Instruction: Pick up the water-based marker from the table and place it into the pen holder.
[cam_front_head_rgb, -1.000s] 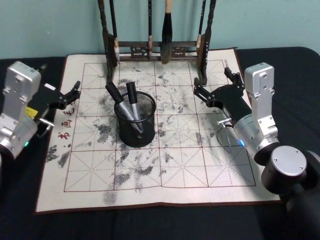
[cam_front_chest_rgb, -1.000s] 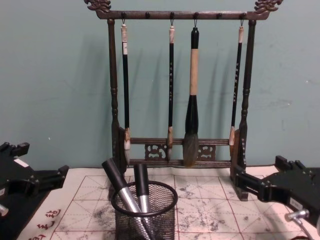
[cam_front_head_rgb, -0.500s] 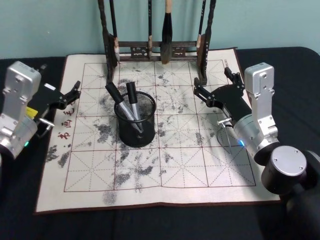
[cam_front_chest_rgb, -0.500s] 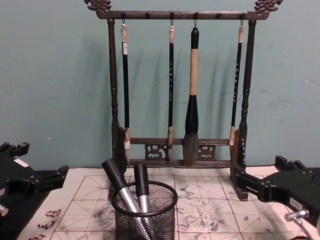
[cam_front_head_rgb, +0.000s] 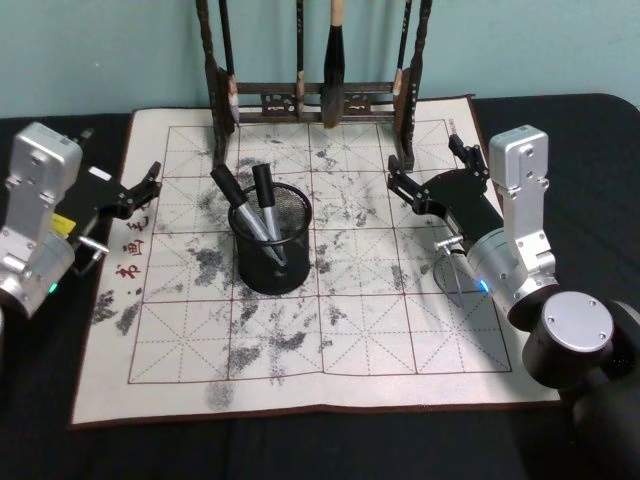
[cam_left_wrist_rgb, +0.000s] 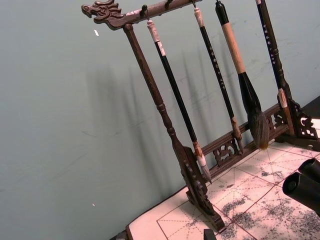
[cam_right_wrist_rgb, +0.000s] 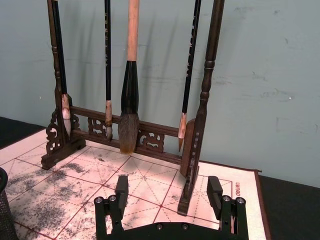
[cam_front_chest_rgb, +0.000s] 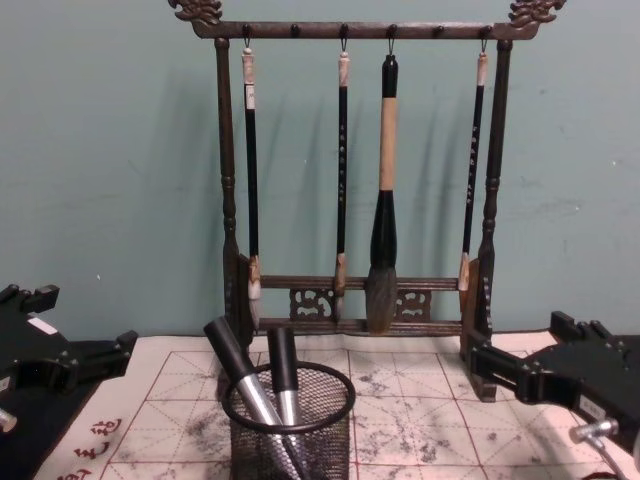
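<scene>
We see the table (cam_front_head_rgb: 560, 130), dark and flat, carrying a whitish ink-stained calligraphy mat (cam_front_head_rgb: 350, 330) with a red grid. On the mat, the pen holder (cam_front_head_rgb: 271, 252) stands just left of its middle. Behind the pen holder, at the mat's far edge, stands the wooden brush rack (cam_front_head_rgb: 315, 100).

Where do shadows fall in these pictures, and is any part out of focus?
Chest view: the brush rack and its hanging brushes cast soft, doubled shadows on the teal wall. Left wrist view: the same shadows show on the wall; the dark marker ends at the edge look blurred, being near the lens. Head view: the pen holder throws only a faint shadow on the mat.
</scene>
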